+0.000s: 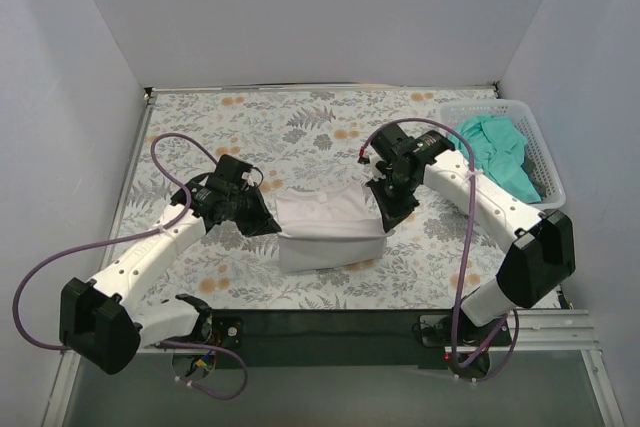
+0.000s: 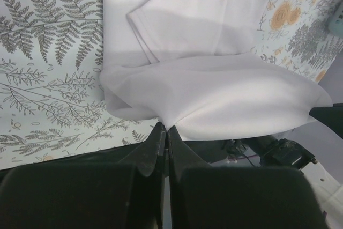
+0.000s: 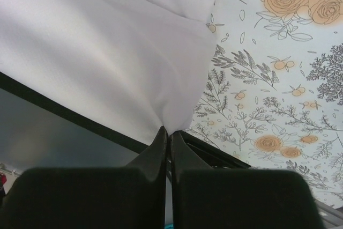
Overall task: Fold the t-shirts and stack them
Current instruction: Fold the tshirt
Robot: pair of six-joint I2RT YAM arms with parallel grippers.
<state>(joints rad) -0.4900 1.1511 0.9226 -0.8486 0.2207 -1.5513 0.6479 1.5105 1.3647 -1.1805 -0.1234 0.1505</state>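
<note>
White t-shirt (image 1: 328, 227) is in the middle of the counter (image 1: 300, 127), partly folded with its near edge lifted. It's light, floppy cloth that'll sag and slip, so corners are the spot to grab. The left fingers (image 2: 161, 140) and right fingers (image 3: 162, 140) are each pinched tight on one. Teal t-shirt (image 1: 497, 152) sits in the basket (image 1: 548, 172) far right.
</note>
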